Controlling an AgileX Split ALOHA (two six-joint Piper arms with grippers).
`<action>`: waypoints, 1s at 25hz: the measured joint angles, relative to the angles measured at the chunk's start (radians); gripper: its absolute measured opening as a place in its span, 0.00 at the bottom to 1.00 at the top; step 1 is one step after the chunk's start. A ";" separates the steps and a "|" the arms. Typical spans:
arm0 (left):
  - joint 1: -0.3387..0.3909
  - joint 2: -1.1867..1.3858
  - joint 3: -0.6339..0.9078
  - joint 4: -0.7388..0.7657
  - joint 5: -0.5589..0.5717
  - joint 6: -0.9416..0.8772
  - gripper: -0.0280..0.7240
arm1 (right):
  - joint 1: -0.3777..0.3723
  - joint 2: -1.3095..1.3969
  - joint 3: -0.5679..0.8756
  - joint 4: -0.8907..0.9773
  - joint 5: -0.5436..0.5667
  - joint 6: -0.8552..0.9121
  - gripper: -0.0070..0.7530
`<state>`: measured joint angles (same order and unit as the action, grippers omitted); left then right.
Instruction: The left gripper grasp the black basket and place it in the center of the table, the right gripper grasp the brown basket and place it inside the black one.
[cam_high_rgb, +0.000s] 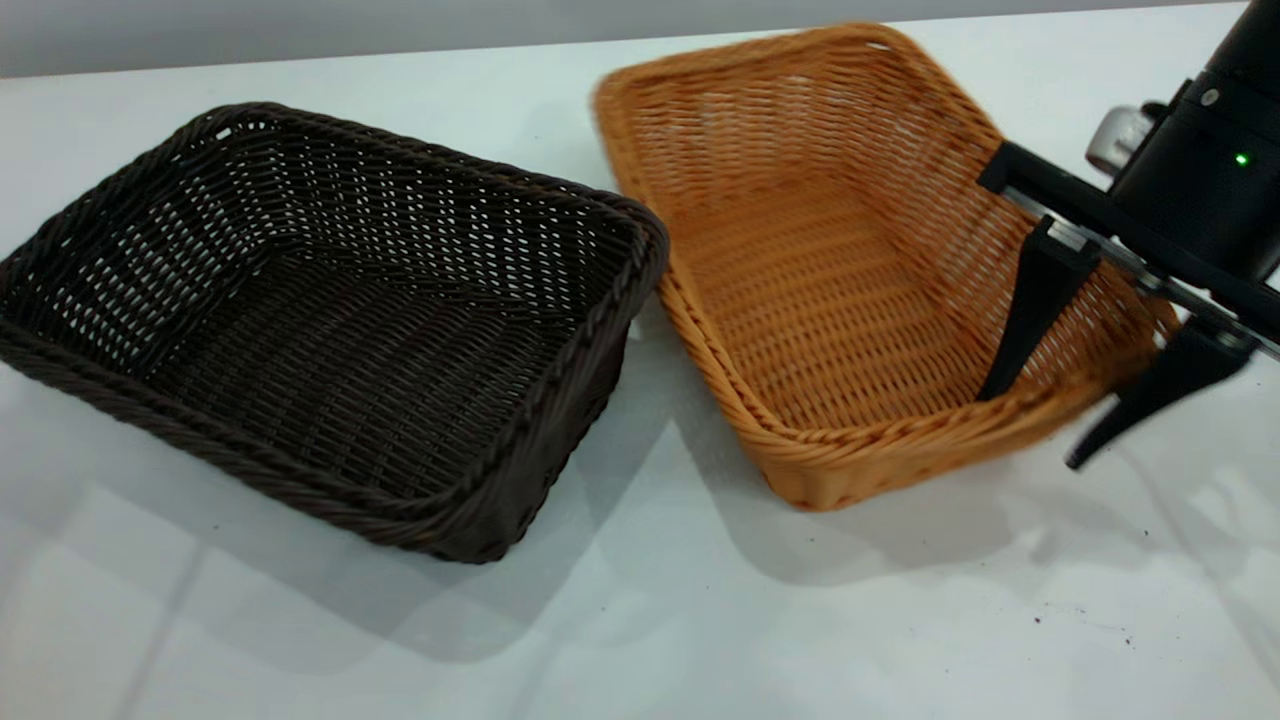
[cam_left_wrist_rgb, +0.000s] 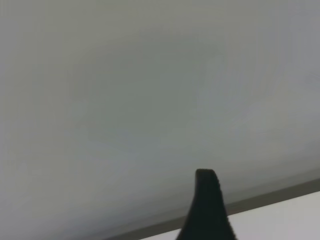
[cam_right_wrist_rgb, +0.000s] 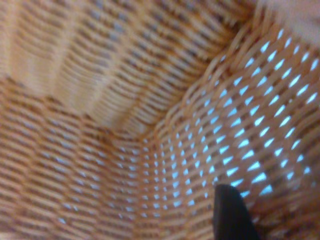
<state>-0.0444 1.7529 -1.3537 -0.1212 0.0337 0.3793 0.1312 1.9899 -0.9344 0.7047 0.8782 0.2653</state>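
Note:
The black basket (cam_high_rgb: 330, 330) sits on the table (cam_high_rgb: 640, 620) at the left. The brown basket (cam_high_rgb: 850, 260) sits right beside it, to the right. My right gripper (cam_high_rgb: 1028, 432) is open and straddles the brown basket's front wall near its right corner, with one finger (cam_high_rgb: 1030, 320) inside and the other (cam_high_rgb: 1150, 400) outside. The right wrist view shows the brown basket's weave (cam_right_wrist_rgb: 125, 125) close up, with one finger (cam_right_wrist_rgb: 230, 215) in front of it. My left gripper (cam_left_wrist_rgb: 206, 212) is out of the exterior view. Only a black tip of it shows in the left wrist view, away from both baskets.
The left wrist view faces a grey wall (cam_left_wrist_rgb: 150, 100) and a strip of the white table's edge (cam_left_wrist_rgb: 285, 215). The table's front half (cam_high_rgb: 900, 640) is bare white with a few dark specks.

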 joint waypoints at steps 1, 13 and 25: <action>0.000 0.000 0.000 0.000 0.000 0.000 0.67 | 0.000 -0.001 0.000 0.000 -0.017 0.000 0.41; 0.000 0.000 0.000 0.000 0.005 -0.001 0.67 | -0.001 0.001 0.000 0.063 -0.275 -0.154 0.21; 0.000 0.000 0.000 0.000 0.030 -0.002 0.67 | -0.068 0.001 -0.191 0.105 -0.378 -0.394 0.17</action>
<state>-0.0444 1.7529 -1.3537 -0.1212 0.0640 0.3775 0.0634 1.9913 -1.1257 0.8098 0.5001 -0.1283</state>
